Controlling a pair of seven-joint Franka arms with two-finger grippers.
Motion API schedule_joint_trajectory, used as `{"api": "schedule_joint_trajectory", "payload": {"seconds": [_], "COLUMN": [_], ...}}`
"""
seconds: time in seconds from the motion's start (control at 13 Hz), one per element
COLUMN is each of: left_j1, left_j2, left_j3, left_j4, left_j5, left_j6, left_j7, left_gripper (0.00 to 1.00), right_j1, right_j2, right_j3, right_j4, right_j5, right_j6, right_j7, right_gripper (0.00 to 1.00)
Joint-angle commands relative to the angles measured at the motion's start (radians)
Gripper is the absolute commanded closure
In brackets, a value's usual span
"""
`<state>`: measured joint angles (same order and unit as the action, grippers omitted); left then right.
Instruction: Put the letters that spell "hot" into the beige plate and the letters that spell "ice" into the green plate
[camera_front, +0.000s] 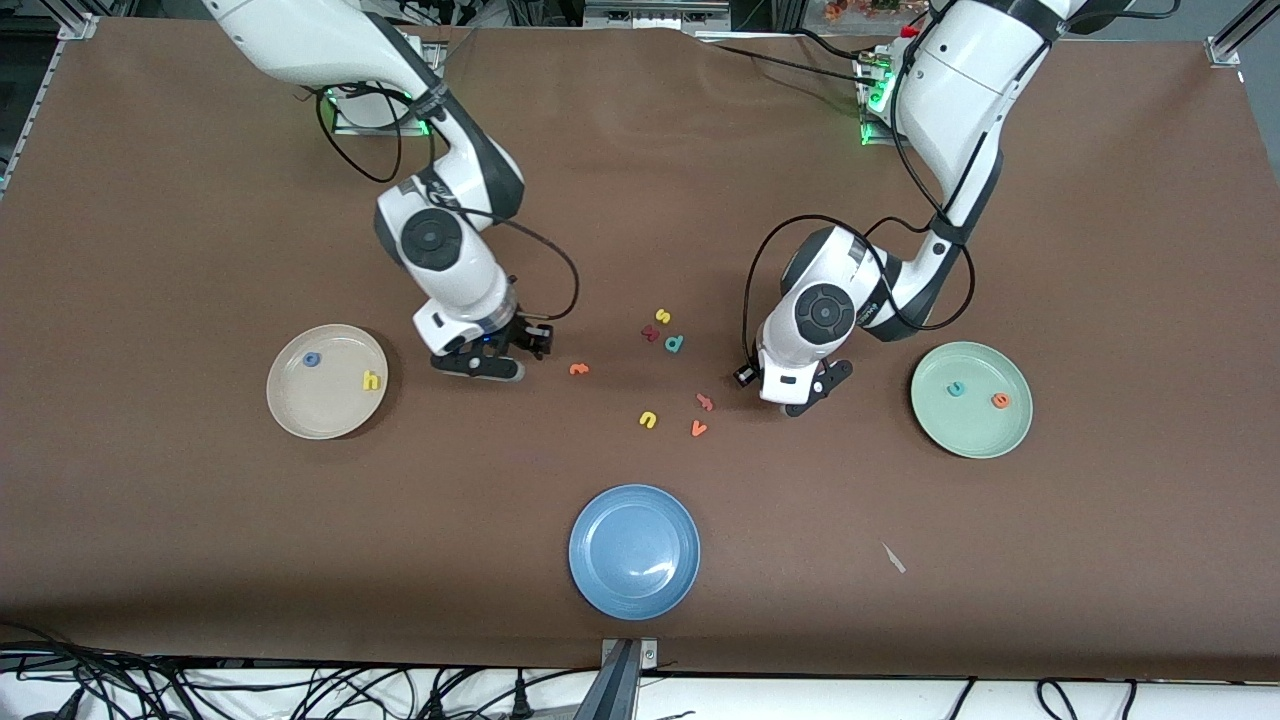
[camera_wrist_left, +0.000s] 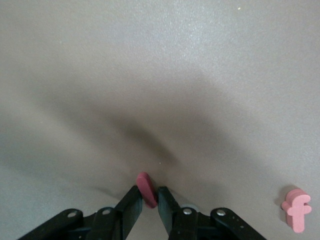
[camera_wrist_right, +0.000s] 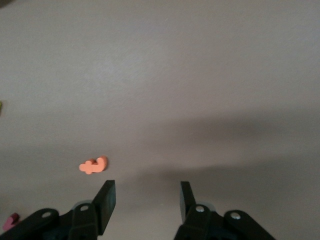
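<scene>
My left gripper (camera_wrist_left: 149, 192) is shut on the dark red bar-like i (camera_wrist_left: 145, 186), low over the bare cloth; in the front view this gripper (camera_front: 802, 402) is between the loose letters and the green plate (camera_front: 975, 440), and hides the i. The teal c (camera_front: 957, 389) and orange e (camera_front: 1000, 400) lie in the green plate. The beige plate (camera_front: 320, 415) holds the blue o (camera_front: 311, 360) and yellow h (camera_front: 372, 380). My right gripper (camera_front: 478, 368) stands open between the beige plate and the orange t (camera_front: 578, 369). Its wrist view shows the orange t (camera_wrist_right: 93, 165) just off its open jaws (camera_wrist_right: 145, 200).
Loose letters lie mid-table: a yellow s (camera_front: 662, 316), a dark red letter (camera_front: 651, 333), a teal d (camera_front: 674, 344), a pinkish-red f (camera_front: 705, 402), a yellow u (camera_front: 648, 419) and an orange v (camera_front: 698, 429). A blue plate (camera_front: 634, 590) sits nearest the front camera.
</scene>
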<state>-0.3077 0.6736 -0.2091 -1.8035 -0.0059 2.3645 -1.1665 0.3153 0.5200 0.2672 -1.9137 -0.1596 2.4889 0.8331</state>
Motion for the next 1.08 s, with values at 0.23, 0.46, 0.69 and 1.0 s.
{"api": "schedule_joint_trajectory", "payload": {"seconds": [0.23, 0.46, 0.69, 1.0], "left_j1": [0.015, 0.033, 0.106, 0.254], "left_j2": [-0.005, -0.038, -0.101, -0.154], "left_j3": [0.010, 0.010, 0.008, 0.010], "left_j4": [-0.017, -0.002, 0.044, 0.073], "left_j5": [0.021, 0.021, 0.020, 0.021], "left_j6": [0.009, -0.043, -0.187, -0.370], "left_j7": [0.022, 0.059, 0.181, 0.452], "left_gripper": [1.00, 1.00, 1.00, 1.00], "right_j1": [0.164, 0.214, 0.214, 0.214], "right_j2": [0.138, 0.175, 0.190, 0.209], "right_j3": [-0.075, -0.109, -0.109, -0.109], "right_j4": [0.163, 0.199, 0.197, 0.211], "right_j5": [-0.086, -0.110, -0.175, -0.187], "right_j6": [0.011, 0.010, 0.013, 0.016], "right_j7": [0.217, 0.236, 0.264, 0.267], "right_gripper": [0.40, 0.40, 0.40, 0.40]}}
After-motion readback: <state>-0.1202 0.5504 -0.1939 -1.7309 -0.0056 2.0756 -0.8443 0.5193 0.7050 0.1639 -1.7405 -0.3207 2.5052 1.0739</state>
